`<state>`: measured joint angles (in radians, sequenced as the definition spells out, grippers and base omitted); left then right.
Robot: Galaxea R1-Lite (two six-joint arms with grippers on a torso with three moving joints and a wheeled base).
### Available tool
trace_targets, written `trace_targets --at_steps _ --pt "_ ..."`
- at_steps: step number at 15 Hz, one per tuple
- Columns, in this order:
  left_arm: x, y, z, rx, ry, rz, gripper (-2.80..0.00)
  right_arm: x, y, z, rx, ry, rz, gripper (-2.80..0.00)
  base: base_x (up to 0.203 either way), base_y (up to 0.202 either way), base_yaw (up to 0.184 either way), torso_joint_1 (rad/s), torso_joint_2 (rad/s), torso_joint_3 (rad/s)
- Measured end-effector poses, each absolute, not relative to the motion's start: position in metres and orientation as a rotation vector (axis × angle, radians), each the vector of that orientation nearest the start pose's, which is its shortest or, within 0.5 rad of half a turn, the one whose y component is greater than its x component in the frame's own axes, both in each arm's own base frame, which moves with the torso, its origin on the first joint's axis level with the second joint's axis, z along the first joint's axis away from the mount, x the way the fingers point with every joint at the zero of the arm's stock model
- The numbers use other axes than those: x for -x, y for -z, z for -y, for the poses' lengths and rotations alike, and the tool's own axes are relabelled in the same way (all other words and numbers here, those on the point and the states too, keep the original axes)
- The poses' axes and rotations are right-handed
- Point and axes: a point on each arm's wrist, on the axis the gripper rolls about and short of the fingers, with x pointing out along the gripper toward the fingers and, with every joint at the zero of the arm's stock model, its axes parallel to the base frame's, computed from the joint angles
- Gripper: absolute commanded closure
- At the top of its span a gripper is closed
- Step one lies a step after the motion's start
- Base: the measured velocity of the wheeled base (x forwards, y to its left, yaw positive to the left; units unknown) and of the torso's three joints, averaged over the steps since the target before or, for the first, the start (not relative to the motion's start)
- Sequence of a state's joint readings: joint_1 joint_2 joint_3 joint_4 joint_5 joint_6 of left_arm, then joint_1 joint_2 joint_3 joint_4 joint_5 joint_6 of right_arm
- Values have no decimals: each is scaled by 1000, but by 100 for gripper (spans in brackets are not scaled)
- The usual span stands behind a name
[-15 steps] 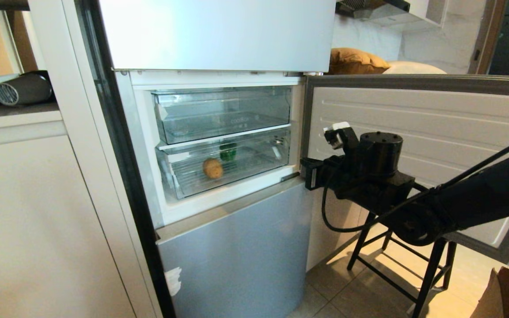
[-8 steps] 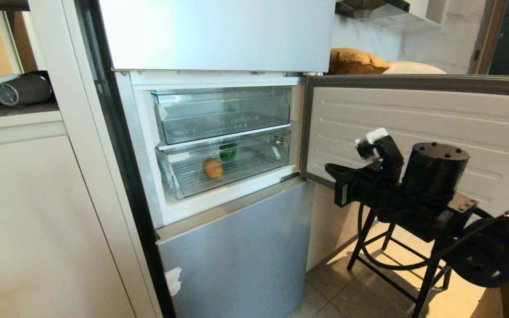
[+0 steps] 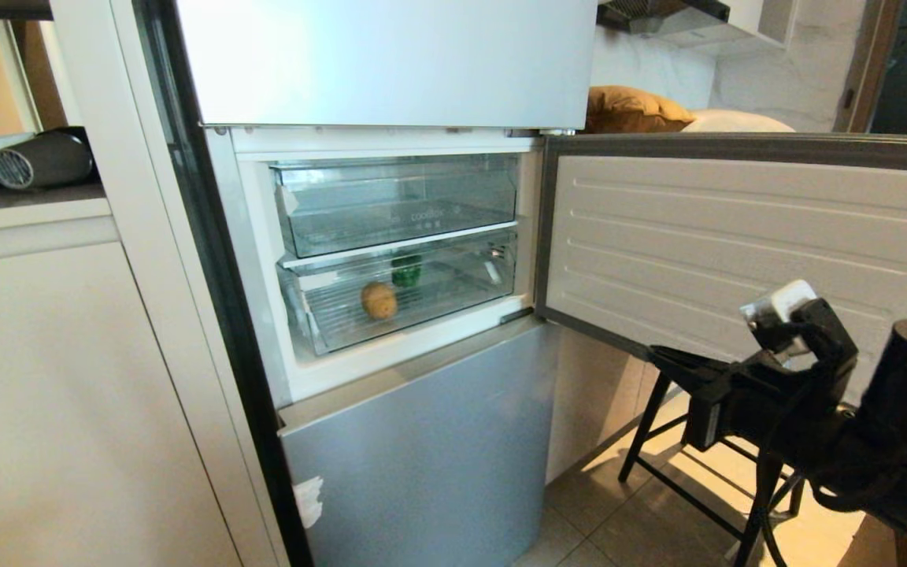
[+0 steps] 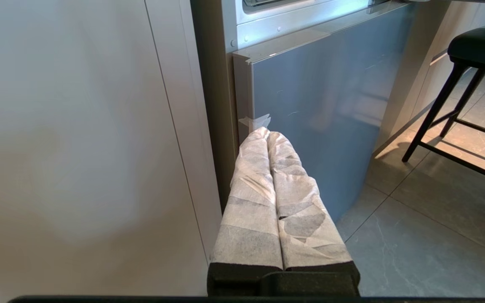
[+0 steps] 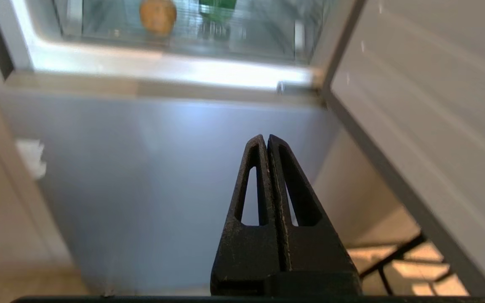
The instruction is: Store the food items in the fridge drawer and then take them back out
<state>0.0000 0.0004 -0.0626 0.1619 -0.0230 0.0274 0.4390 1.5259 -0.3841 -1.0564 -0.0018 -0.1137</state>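
The fridge drawer [image 3: 461, 285], clear with a ribbed bottom, sits pushed into the open middle compartment. Inside it lie the food items: a tan potato [image 3: 379, 300] toward the front and a dark green pepper [image 3: 406, 270] behind it. In the right wrist view the potato [image 5: 158, 16] and the pepper [image 5: 217, 6] show far off. My right gripper [image 3: 662, 358] hangs low at the right, below the open door and well away from the drawer. Its black fingers are pressed together, the gripper [image 5: 266, 139] shut and holding nothing. My left gripper [image 4: 266, 132], wrapped in white, is shut and parked low before the fridge's bottom door.
The open fridge door [image 3: 737, 236] swings out to the right above my right arm. A black stool [image 3: 658, 465] stands on the tiled floor beneath it. An upper clear drawer [image 3: 398, 201] with faint lettering is shut. The blue-grey bottom door [image 3: 422, 441] and a pale cabinet [image 3: 68, 394] flank the left.
My right arm has drawn back from beside the fridge compartment, moving right and down toward the stool, gripper still shut. The drawer and the food items have not moved.
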Motion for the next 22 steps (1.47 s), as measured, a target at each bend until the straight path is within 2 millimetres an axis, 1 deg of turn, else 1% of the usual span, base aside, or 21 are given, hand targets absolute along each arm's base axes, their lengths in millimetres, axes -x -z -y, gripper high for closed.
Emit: trace_targets --at_steps 3,6,9,11,15,17,19,20,22 --pt "28 -76 1 -26 24 -99 0 -190 -157 -84 114 -419 -83 0 0 0 0 0 0 0" --pt "28 -76 1 -26 24 -99 0 -175 -159 -76 107 -414 -66 0 0 0 0 0 0 0" --pt "28 -76 1 -26 24 -99 0 -152 -156 -66 94 -412 -55 0 0 0 0 0 0 0" --pt "28 -76 1 -26 24 -99 0 -132 -151 -57 66 -408 -52 0 0 0 0 0 0 0" --pt "28 -76 1 -26 24 -99 0 -98 -146 -27 5 -353 -34 0 0 0 0 0 0 0" --pt "28 -76 1 -26 24 -99 0 -74 -143 -17 -11 -357 -24 0 0 0 0 0 0 0" --pt "28 -76 1 -26 24 -99 0 -48 -137 -11 -8 -356 -2 0 0 0 0 0 0 0" --pt "28 -76 1 -26 24 -99 0 -34 -131 -9 2 -352 2 0 0 0 0 0 0 0" --pt "28 -76 0 -26 23 -99 0 -14 -113 -6 33 -302 -42 0 0 0 0 0 0 0"
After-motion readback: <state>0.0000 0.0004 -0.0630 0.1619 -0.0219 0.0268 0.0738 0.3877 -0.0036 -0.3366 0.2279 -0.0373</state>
